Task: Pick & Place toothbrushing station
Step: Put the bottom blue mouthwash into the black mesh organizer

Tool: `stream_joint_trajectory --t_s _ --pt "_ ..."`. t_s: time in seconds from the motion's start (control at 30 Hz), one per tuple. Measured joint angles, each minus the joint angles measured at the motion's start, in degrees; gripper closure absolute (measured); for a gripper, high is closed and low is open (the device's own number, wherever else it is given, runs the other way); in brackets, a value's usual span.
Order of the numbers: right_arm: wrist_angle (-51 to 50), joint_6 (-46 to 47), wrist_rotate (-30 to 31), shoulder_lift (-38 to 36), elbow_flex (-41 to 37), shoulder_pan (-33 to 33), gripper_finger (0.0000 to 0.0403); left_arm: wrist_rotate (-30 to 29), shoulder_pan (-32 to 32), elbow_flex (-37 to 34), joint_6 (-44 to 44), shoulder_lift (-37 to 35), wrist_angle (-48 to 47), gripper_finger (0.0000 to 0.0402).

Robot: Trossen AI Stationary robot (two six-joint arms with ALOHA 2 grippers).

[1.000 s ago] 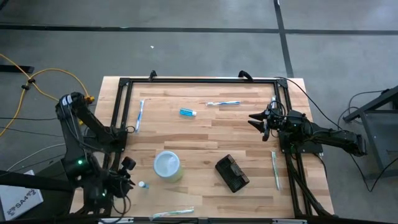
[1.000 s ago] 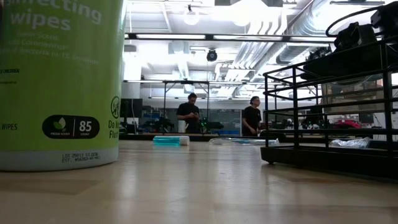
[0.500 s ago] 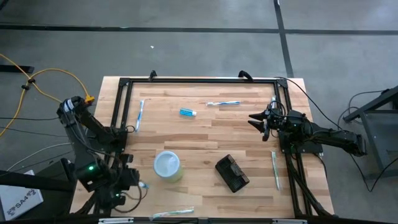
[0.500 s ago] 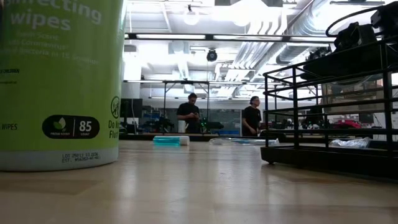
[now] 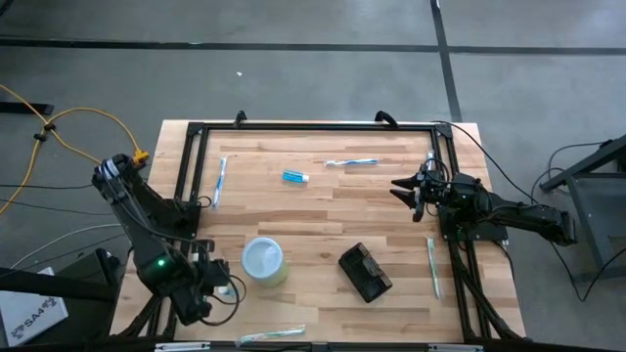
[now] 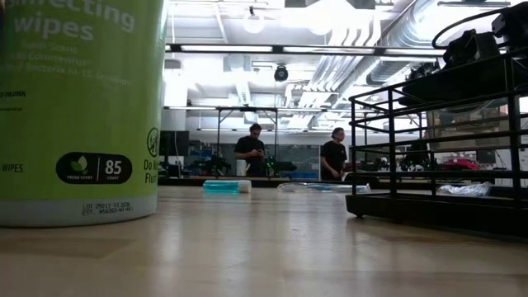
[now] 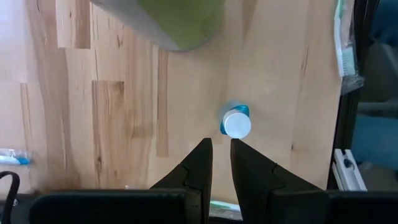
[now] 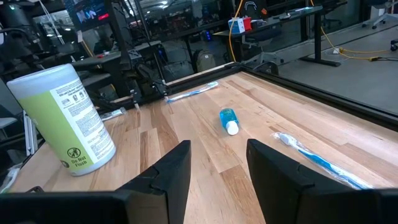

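High view showed the toothbrushing station (image 5: 365,272), a small black rectangular block lying askew on the desk (image 5: 323,210), toward the near edge and right of centre, apart from both arms, its top detail too small to make out. Beside the wipes canister (image 5: 264,261) near the desk's near-left corner, the left end effector (image 7: 221,152) hung with its fingers almost pressed together and empty, just short of a small blue white-capped tube (image 7: 236,122). By the right edge, the right end effector (image 8: 217,162) hovered spread and empty.
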Motion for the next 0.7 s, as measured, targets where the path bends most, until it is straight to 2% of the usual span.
stream_joint_trajectory --t_s 0.43,0.7 --pt "-0.02 0.0 0.0 0.02 -0.01 0.0 0.0255 2.12 -0.79 -0.01 -3.89 3.62 0.07 0.0349" --pt "-0.02 -0.02 0.0 0.02 -0.01 0.0 0.0255 2.41 -1.97 -0.03 -0.7 5.71 1.42 0.0349"
